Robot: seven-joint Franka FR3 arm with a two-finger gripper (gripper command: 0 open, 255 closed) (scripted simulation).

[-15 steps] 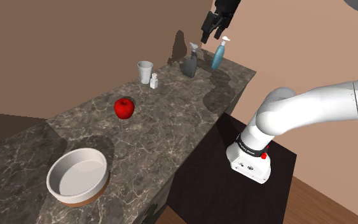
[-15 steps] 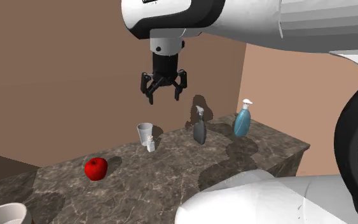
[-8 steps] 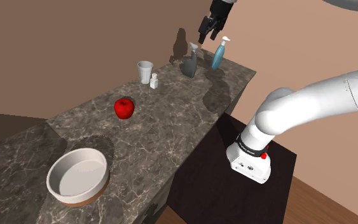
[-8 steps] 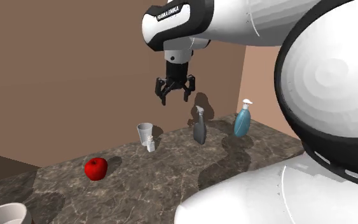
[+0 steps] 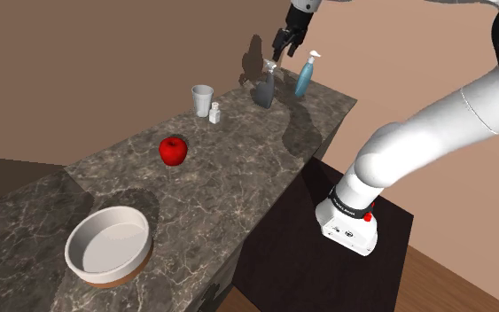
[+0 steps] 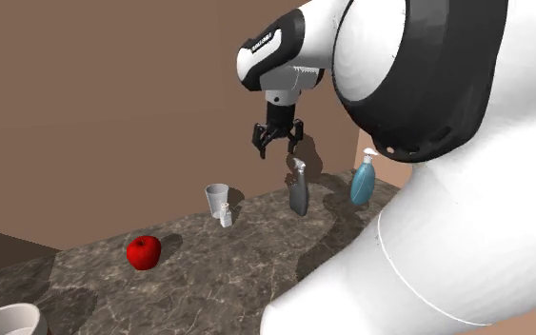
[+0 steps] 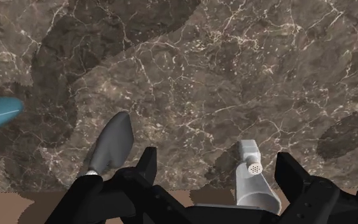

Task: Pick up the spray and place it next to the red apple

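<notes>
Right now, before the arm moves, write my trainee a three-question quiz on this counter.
1. True or false: the gripper is shut on the spray.
2. Short answer: does the spray stand next to the apple yet?
3. What stands between the cup and the blue bottle? A. the spray B. the apple C. the bowl

Key
1. False: it is open, above the spray.
2. No: they stand well apart, with the cup between them.
3. A
</notes>
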